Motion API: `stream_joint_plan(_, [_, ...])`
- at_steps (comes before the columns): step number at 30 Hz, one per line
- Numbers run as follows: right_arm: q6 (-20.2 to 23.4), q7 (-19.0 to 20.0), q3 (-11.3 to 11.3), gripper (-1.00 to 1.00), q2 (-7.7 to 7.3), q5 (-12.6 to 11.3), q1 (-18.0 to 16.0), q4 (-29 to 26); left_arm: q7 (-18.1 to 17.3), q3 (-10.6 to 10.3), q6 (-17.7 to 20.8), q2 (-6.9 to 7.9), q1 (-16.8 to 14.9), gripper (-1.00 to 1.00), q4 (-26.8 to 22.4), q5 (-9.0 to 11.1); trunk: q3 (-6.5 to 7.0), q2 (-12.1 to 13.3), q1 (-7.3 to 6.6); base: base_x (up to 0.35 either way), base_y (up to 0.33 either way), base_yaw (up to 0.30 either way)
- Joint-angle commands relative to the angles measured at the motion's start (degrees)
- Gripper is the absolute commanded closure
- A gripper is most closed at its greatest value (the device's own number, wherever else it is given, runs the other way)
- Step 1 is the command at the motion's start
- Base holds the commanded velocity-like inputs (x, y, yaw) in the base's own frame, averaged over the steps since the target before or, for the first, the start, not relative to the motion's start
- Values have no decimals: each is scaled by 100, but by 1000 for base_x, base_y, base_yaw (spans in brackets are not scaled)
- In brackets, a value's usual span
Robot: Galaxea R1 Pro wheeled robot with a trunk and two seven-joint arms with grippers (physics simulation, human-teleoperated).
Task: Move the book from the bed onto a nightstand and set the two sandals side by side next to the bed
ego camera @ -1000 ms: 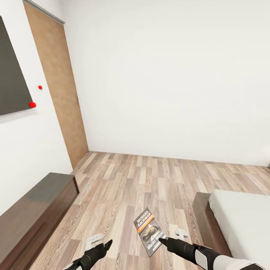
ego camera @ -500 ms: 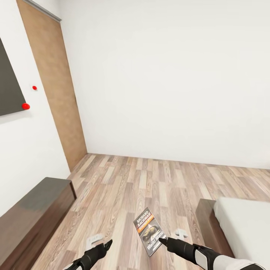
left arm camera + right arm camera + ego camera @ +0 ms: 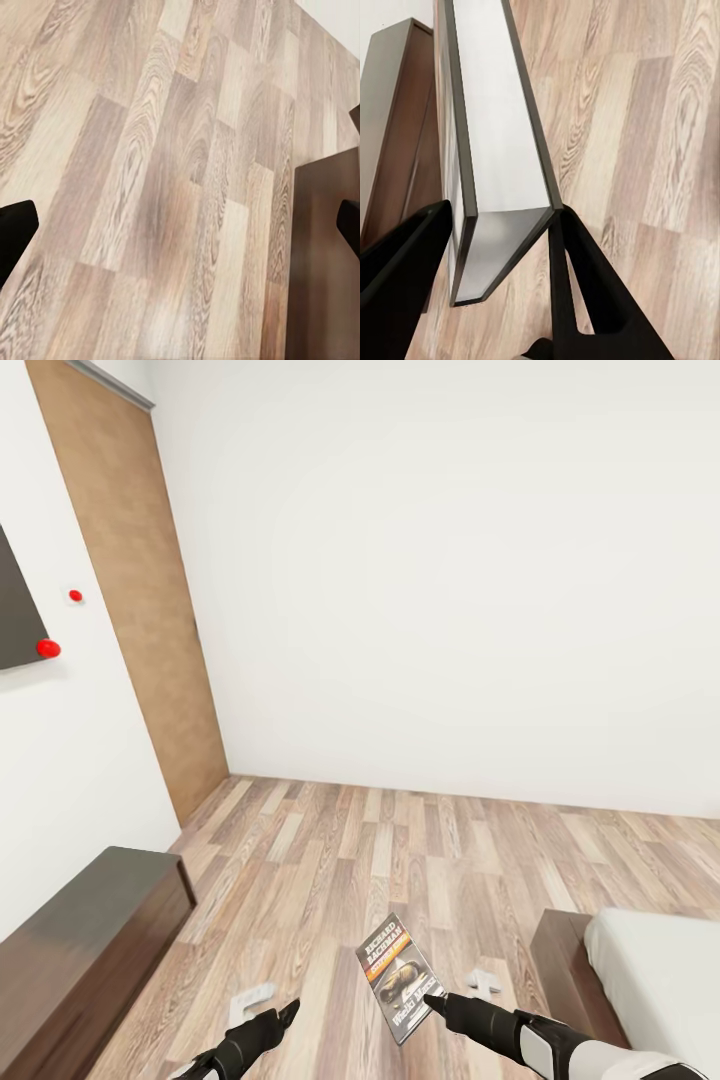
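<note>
The right gripper [image 3: 432, 1000] is clamped on the book [image 3: 399, 977], carried above the wood floor [image 3: 400, 860]. The book's long axis runs from the fingertips toward 11 o'clock (cover up). The bed [image 3: 655, 980] lies at 3 o'clock. The left gripper [image 3: 288, 1012] carries nothing, fingers spread apart.

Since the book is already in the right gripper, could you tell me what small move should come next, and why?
Probably keep the right gripper shut on the book and go on driving the base forward to look for a nightstand. The head view offers wood floor, a bed corner, a brown door and a long low cabinet, but no lamp-topped nightstand to set it on.
</note>
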Motion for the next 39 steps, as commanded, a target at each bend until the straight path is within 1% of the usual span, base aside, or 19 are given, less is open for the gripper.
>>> stream_joint_plan(1, [5, 34, 20, 100, 1, -64, -9, 16, -11, 43, -21, -1, -4, -100, 1, -51, -8, -6, 3, 241, 0, 0])
stream_joint_plan(33, [6, 34, 21, 100, -1, -66, -9, 16, -11, 43, -21, -1, -4, -100, 1, -51, -8, -6, 3, 241, 0, 0])
stream_joint_plan(39, [6, 34, 21, 100, -1, -65, -9, 16, -11, 43, -21, -1, -4, -100, 1, -51, -17, -6, 3, 241, 0, -170])
